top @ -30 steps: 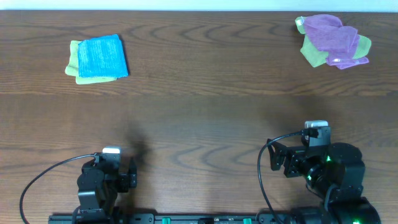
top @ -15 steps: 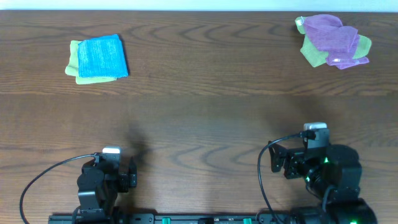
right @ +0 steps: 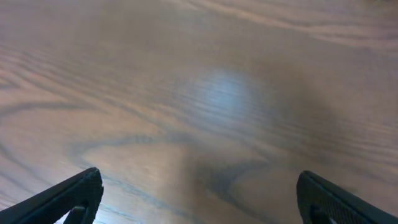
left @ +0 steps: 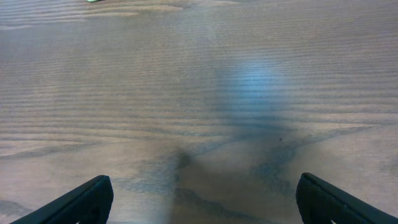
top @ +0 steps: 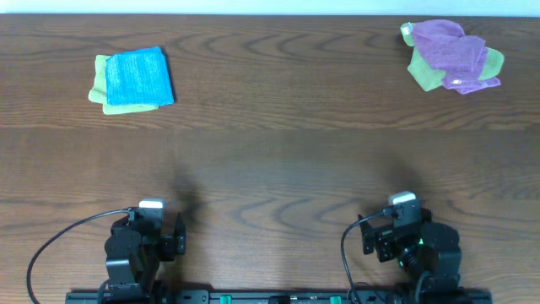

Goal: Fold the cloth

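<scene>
Both pincers stand with jaws spread wide over the wooden table [top: 278, 152]: we see the left gripper [left: 205, 199] at the lower left of the overhead frame and the right gripper [right: 200, 196] at the lower right, each gripping nothing. The cloth [top: 138, 77], sky-blue and lying flat as a compact rectangle, rests in the upper left of the frame on top of a light green cloth [top: 99, 84], well apart from both arms. In the upper right we find a purple cloth [top: 449, 46] crumpled over another green cloth [top: 426, 74].
</scene>
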### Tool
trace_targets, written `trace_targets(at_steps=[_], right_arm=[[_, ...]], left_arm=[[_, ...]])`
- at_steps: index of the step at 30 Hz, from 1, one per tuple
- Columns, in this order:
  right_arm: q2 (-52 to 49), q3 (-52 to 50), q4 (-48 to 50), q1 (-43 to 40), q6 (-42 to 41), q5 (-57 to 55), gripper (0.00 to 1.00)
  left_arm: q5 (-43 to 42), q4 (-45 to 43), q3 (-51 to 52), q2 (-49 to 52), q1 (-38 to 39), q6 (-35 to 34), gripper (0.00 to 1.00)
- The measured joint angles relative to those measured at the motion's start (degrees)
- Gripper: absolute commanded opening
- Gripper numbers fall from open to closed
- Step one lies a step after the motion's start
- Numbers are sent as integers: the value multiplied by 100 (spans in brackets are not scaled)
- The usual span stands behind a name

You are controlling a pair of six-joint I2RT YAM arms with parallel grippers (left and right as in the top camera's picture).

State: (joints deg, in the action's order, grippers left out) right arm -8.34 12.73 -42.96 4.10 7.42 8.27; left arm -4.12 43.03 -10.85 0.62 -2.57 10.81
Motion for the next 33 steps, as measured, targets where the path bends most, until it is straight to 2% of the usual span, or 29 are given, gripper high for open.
trace_targets(at_steps=[13,23,33], right_arm=[[741,-247,-4,-66,188,-258,99],[750,-247,-4,-66,-647,-1075,99],[750,-251,9,-66,-868,-1196,99]], left_arm=[[-2,2,0,0,0,0,95],[0,0,0,0,0,0,95],[0,0,0,0,0,0,95]])
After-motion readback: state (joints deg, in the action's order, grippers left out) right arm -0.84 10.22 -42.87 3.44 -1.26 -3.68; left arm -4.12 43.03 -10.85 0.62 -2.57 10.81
